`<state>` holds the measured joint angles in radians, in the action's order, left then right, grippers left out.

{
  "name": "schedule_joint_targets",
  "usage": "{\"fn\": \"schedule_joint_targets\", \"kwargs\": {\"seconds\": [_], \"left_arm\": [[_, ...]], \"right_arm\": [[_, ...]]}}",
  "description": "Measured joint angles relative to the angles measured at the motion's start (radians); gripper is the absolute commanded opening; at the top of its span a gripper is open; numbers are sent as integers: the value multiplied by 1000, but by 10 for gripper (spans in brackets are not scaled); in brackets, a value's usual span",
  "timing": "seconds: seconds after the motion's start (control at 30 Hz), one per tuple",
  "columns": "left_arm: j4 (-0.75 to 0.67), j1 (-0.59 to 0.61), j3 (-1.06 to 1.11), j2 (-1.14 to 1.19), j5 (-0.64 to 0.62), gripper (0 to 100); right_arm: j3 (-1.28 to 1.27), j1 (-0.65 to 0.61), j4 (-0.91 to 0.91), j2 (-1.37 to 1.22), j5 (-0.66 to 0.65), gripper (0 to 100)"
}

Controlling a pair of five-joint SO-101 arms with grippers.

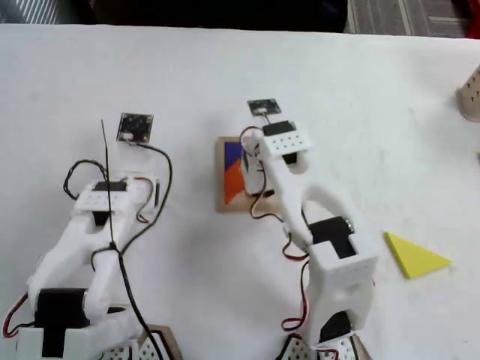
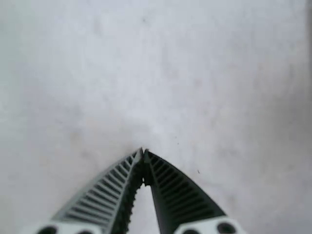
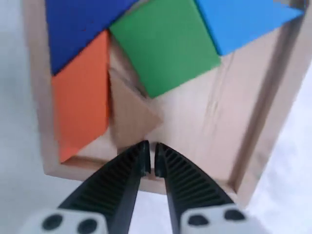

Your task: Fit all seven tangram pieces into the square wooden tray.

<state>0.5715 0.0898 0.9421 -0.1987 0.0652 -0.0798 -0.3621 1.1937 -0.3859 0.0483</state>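
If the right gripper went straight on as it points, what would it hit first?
Probably the wooden tray: the right gripper, shut, hangs over its near rim and points into the unfilled part beside the orange piece, short of the green piece. Depth is unclear.

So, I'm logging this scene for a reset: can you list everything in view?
table: one, white.
wooden tray: one, light wood, mid-table, under the right arm.
pieces in it: five; dark blue, orange, green, light blue, tan.
yellow triangle: one, on the table, apart from the tray, beside the right arm.
pegged block: one, beige, table's far right edge.
left arm: white, over bare table, jaws shut.
right arm: white, jaws nearly shut above the tray's rim.
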Motion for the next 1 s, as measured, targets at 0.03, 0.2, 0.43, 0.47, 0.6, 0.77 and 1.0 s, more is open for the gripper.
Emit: {"fn": "schedule_joint_targets", "kwargs": {"seconds": [0.03, 0.2, 0.43, 0.47, 0.6, 0.77, 1.0], "left_arm": [[0, 0, 0, 0, 0, 24], [0, 0, 0, 0, 0, 24], [0, 0, 0, 0, 0, 24], [0, 0, 0, 0, 0, 24], [0, 0, 0, 0, 0, 24], [0, 0, 0, 0, 0, 24], [0, 0, 0, 0, 0, 24]], "right_arm": [[0, -9, -14, 0, 0, 21], [-2, -11, -104, 0, 0, 21], [-2, -12, -130, 6, 0, 21], [-2, -11, -117, 21, 0, 21], [-2, -14, -8, 127, -26, 18], [-6, 37, 143, 264, -74, 18], [-167, 290, 207, 420, -230, 19]]}}
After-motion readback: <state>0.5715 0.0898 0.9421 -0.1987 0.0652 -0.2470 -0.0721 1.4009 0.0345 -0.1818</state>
